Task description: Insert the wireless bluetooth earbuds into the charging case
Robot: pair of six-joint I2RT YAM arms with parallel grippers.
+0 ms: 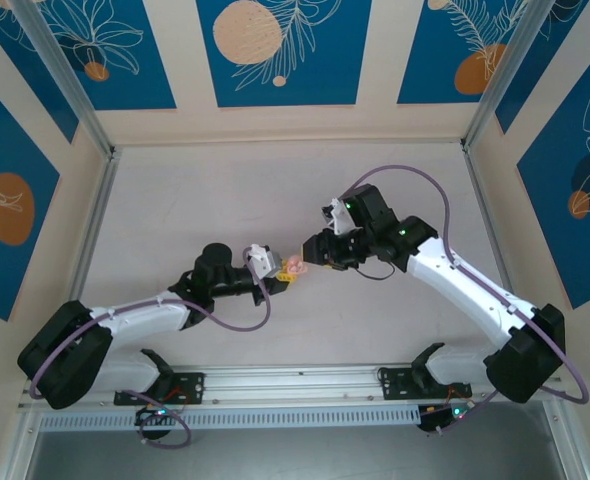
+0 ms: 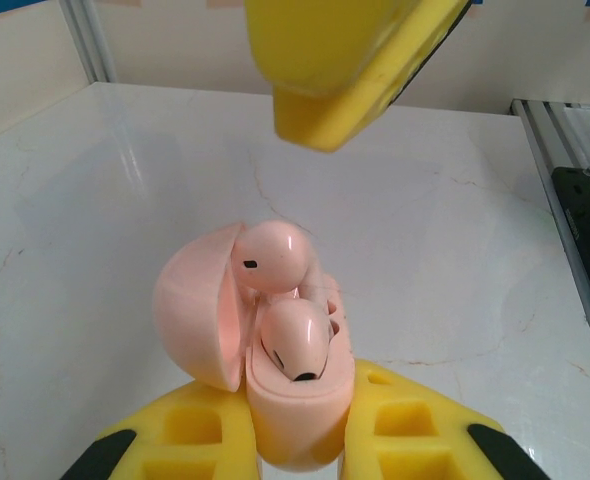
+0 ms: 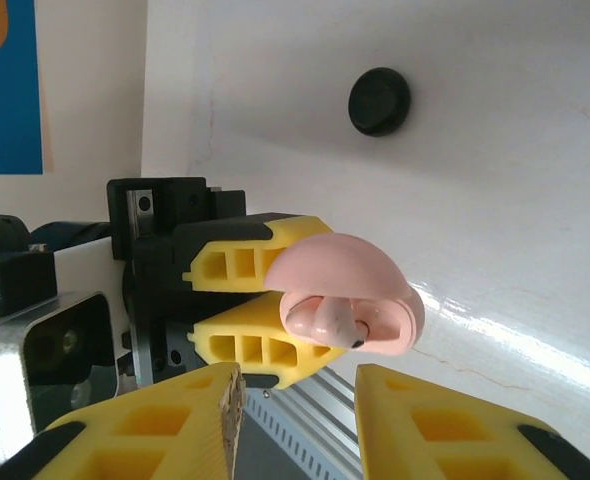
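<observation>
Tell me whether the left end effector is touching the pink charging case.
Touching. The left wrist view shows the pink charging case clamped between the left end effector's two yellow fingers, pressed against both sides of its base.

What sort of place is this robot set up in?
Probably a purpose-built robot work cell rather than a home or shop. A left arm and a right arm are bolted to a metal rail at the edge of a white marbled table. Aluminium posts and blue leaf-print wall panels fence it in.

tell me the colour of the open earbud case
Pale pink; the case shows best in the left wrist view.
</observation>
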